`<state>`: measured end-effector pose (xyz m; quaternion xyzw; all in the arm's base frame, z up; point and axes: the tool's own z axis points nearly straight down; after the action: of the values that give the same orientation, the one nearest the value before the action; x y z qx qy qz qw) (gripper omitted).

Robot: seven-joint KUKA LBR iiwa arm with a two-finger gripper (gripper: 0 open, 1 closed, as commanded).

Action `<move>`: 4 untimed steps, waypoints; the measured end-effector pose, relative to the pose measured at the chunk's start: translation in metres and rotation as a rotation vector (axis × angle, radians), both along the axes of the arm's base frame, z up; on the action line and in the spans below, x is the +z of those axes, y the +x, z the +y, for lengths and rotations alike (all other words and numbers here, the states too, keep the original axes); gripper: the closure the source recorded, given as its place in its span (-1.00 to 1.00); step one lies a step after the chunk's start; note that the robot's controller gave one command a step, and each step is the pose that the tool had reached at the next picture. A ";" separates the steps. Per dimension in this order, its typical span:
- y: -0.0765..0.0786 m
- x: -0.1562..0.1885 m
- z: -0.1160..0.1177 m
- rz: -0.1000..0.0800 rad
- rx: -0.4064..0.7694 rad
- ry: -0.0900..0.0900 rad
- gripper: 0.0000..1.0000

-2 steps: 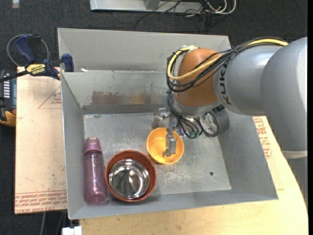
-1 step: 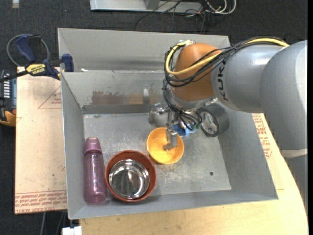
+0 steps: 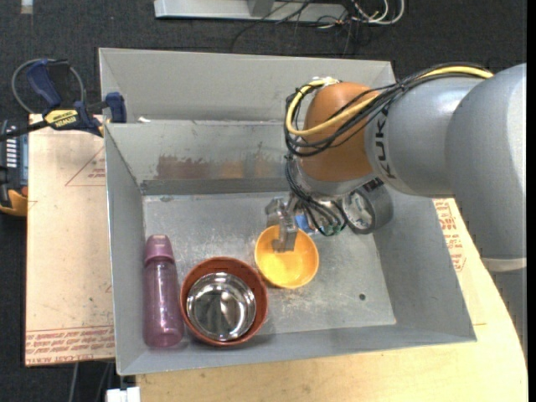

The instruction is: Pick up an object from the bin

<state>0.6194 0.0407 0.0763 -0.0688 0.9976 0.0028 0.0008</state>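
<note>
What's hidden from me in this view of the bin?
Yellow bowl: its far rim sits behind the gripper, so contact between them cannot be judged.
Bin: part of the floor and right wall lies under the arm.
Red bowl: its inside is covered by the steel bowl nested in it.
Purple bottle: contents unclear.

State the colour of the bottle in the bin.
The bottle is pinkish purple; camera view.

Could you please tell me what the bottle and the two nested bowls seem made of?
Purple bottle: probably translucent plastic, softly matte. Inner bowl: likely polished steel, given mirror-like reflections. Outer red-brown bowl: plastic or glazed ceramic, smooth with dull sheen; hard to tell.
</note>
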 end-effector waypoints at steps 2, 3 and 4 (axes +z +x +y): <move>0.000 0.001 0.000 -0.001 -0.001 0.001 1.00; -0.003 0.028 0.000 0.010 -0.001 0.000 1.00; 0.000 0.064 0.001 -0.002 -0.001 0.001 1.00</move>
<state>0.6196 0.0412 0.1408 -0.0683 0.9977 0.0031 0.0016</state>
